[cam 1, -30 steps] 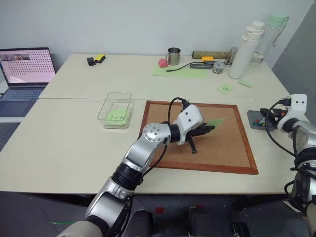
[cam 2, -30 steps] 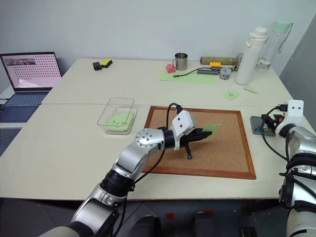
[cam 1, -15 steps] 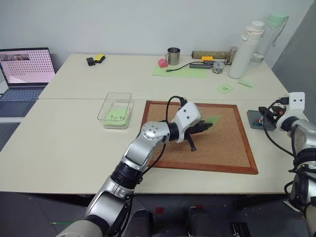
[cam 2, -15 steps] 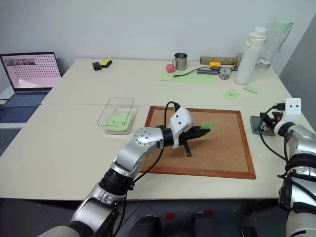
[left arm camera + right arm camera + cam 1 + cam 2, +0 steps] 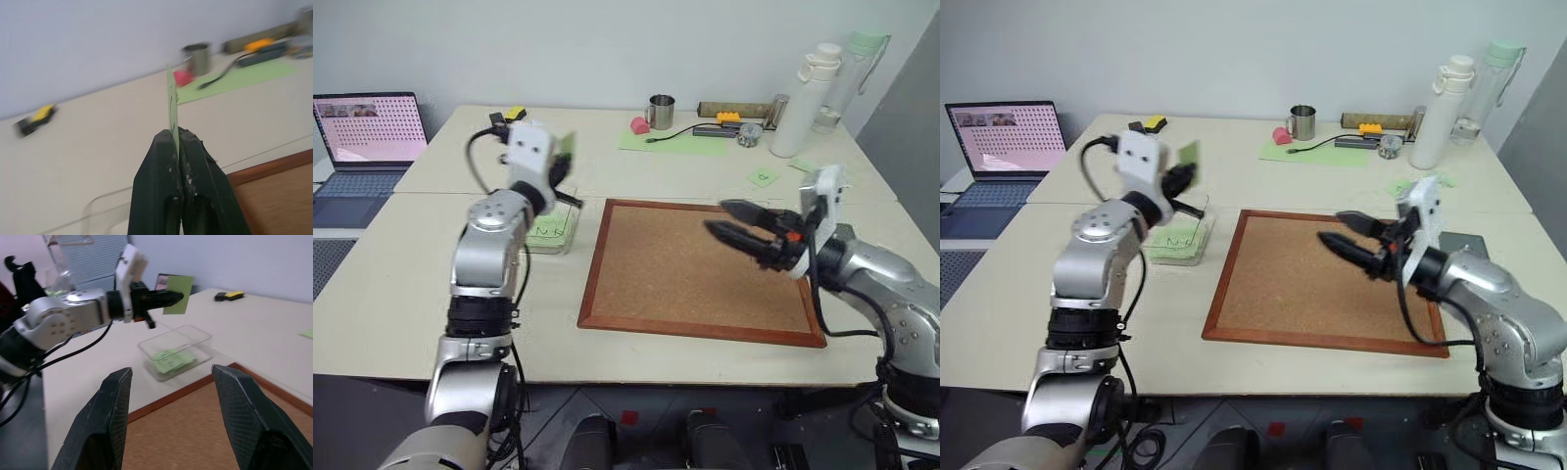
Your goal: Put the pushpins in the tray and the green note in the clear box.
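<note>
The green note (image 5: 178, 294) is pinched upright in the closed left gripper (image 5: 176, 296), above the clear box (image 5: 174, 353), left of centre in the head views. The right gripper (image 5: 732, 220) hangs with fingers wide and empty over the corkboard (image 5: 695, 274), centre right.

The scene is looked down on from head height by the two eye views, forward over the table (image 5: 705, 166) and the cork board (image 5: 695, 269); nearly the same ground is covered by both, slightly offset sideways. From the left wrist, a close look is taken along the left gripper (image 5: 175, 137), level, toward the far edge with the metal cup (image 5: 196, 58). From the right wrist, the view is aimed past the right gripper (image 5: 171, 377) across the cork board to the clear box (image 5: 176, 350) and the laptop (image 5: 1009, 137), both shared with the head views.
</note>
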You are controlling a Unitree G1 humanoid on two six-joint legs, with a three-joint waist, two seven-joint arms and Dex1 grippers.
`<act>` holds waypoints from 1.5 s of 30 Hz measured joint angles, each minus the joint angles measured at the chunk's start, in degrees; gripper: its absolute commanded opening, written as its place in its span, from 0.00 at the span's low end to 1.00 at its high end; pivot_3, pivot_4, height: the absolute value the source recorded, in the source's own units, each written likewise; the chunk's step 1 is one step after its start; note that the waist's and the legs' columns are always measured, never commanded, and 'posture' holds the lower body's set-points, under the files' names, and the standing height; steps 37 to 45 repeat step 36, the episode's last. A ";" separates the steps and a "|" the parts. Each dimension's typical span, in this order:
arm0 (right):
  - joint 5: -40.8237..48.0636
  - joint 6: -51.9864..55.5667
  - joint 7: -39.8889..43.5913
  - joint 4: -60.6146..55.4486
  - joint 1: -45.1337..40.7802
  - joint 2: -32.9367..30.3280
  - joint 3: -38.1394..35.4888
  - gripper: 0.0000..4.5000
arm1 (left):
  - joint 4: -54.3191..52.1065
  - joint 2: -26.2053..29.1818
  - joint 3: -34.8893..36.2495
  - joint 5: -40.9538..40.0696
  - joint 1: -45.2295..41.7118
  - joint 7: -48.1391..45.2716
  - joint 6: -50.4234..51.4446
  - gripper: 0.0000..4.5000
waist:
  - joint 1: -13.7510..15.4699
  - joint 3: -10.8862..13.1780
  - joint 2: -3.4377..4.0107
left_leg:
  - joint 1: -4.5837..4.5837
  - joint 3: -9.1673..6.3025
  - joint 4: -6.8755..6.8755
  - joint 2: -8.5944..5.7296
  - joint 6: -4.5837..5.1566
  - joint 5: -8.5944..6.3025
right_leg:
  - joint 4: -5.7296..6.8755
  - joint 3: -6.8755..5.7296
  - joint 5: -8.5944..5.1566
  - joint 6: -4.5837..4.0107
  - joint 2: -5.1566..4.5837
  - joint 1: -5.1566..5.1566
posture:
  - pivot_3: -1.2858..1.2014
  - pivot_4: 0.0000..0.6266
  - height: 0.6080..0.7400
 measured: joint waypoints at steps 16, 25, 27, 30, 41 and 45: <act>-3.16 -0.83 -8.11 -3.40 2.91 4.81 8.50 0.62 | 7.25 0.70 -4.10 4.71 0.30 2.43 -3.49 0.32 | 0.79 0.08 -0.29 | -0.03 0.05 0.00 0.02 0.00 0.00 | 0.01 0.02 0.01 -0.02 -0.02 -0.06 | 0.52 0.24 1.00; -2.95 -0.25 -8.76 -3.38 3.24 0.96 4.59 0.62 | -1.55 1.54 -5.84 1.08 2.60 -6.70 -1.81 0.32 | 0.96 0.08 -0.30 | -0.06 0.09 0.01 0.00 -0.01 0.00 | -0.02 0.04 0.01 -0.02 -0.06 -0.05 | 0.52 0.24 1.00; -2.95 0.39 -8.44 -3.43 5.16 -1.98 2.86 0.62 | -8.28 2.91 -8.32 -2.96 5.09 -14.24 1.34 0.32 | 0.98 0.08 -0.30 | -0.07 0.11 -0.02 0.04 -0.01 0.00 | -0.05 0.04 0.00 -0.03 -0.11 -0.05 | 0.52 0.24 1.00; -3.17 1.49 -7.23 -3.45 9.63 -6.86 0.44 0.62 | -18.95 6.63 -12.01 -9.87 10.35 -25.61 6.23 0.32 | 0.87 0.09 -0.31 | -0.07 0.14 -0.04 0.08 -0.02 -0.01 | -0.07 0.08 -0.01 -0.04 -0.11 -0.07 | 0.52 0.24 1.00; -3.14 2.15 -3.45 -3.34 16.85 -13.73 -6.00 0.62 | -26.25 14.44 -13.50 -15.57 14.64 -37.46 8.34 0.32 | 0.35 0.10 -0.29 | 0.06 0.06 -0.01 0.08 0.00 0.00 | -0.01 0.04 -0.22 0.06 0.05 -0.03 | 0.52 0.24 1.00; -3.14 2.15 -3.45 -3.34 16.85 -13.73 -6.00 0.62 | -26.25 14.44 -13.50 -15.57 14.64 -37.46 8.34 0.32 | 0.35 0.10 -0.29 | 0.06 0.06 -0.01 0.08 0.00 0.00 | -0.01 0.04 -0.22 0.06 0.05 -0.03 | 0.52 0.24 1.00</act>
